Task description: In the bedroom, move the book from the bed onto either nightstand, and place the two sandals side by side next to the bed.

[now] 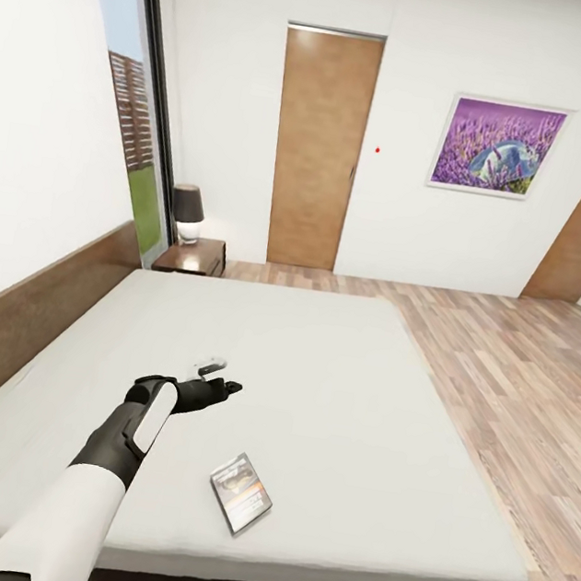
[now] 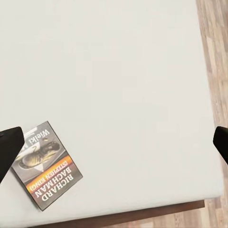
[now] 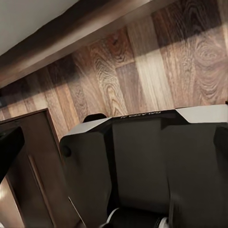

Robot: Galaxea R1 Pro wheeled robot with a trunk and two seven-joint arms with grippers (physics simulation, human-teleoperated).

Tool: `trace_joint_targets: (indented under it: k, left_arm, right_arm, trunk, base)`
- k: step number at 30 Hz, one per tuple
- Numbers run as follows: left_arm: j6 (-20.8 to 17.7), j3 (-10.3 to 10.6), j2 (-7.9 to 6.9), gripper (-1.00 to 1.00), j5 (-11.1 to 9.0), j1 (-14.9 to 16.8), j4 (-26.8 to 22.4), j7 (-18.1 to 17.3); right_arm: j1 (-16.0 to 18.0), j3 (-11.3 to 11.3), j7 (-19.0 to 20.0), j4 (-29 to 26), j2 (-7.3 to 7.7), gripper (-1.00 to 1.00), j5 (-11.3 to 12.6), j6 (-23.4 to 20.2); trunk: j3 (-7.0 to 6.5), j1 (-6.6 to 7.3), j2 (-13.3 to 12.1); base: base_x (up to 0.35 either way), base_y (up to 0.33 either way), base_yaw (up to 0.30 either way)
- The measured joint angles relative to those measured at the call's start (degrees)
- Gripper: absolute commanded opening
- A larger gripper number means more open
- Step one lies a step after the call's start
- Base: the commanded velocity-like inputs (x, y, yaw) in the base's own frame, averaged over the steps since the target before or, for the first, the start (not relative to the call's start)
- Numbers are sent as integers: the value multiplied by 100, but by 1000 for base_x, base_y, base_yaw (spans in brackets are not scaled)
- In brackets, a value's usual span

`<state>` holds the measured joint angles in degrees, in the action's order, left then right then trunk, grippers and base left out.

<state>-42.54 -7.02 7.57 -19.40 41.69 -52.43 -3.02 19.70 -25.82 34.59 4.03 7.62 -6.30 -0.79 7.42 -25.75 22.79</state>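
From the head view, the left arm reaches out over the bed [image 1: 334,372], its left tool [image 1: 220,388] hovering above the white mattress with the fingertips pointing to the right and down; the book [image 1: 241,493] lies flat on the mattress near the side edge, nearer the robot than the tool and a little to its right, so the tool has overshot it and would have to draw back and across; the book's long axis runs diagonally, from near-right to far-left; the nightstand [image 1: 193,259] stands well apart at the far left corner by the headboard, with a lamp [image 1: 189,212] on it.

In the left wrist view, the book [image 2: 46,164] sits off to one side beside one dark fingertip [image 2: 9,147], not between the fingers; the other fingertip [image 2: 221,142] shows at the opposite edge, so the jaws stand wide apart and hold nothing; the bed's brown frame [image 2: 156,212] and the wood floor [image 2: 214,57] border the mattress.

In the right wrist view, the right tool [image 3: 114,142] hangs low over the robot's own body [image 3: 142,166] and the floor planks; its two fingertips sit at opposite edges, spread and empty; the left arm is, I judge, plainly the nearer one for the book.
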Motion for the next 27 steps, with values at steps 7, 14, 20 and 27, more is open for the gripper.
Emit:
trace_joint_targets:
  k: [7,14,20,27]
  left_arm:
    - [0,1,0,100,-1,0,0,0]
    - [0,1,2,100,-1,0,0,0]
    - [0,1,2,100,-1,0,8,0]
    - [-3,1,8,100,-1,0,9,-1]
  right_arm:
    - [0,-3,0,-7,9,100,2,0]
    - [0,-33,0,-8,54,100,36,-2]
    - [0,-46,33,-21,70,100,38,-4]
    - [3,-29,1266,-79,552,100,-14,-129]
  trunk:
    - [62,0,0]
    - [124,0,0]
    - [177,0,0]
    - [229,0,1]
  base:
    - [0,0,0]
    - [0,0,0]
    - [0,0,0]
    - [0,0,0]
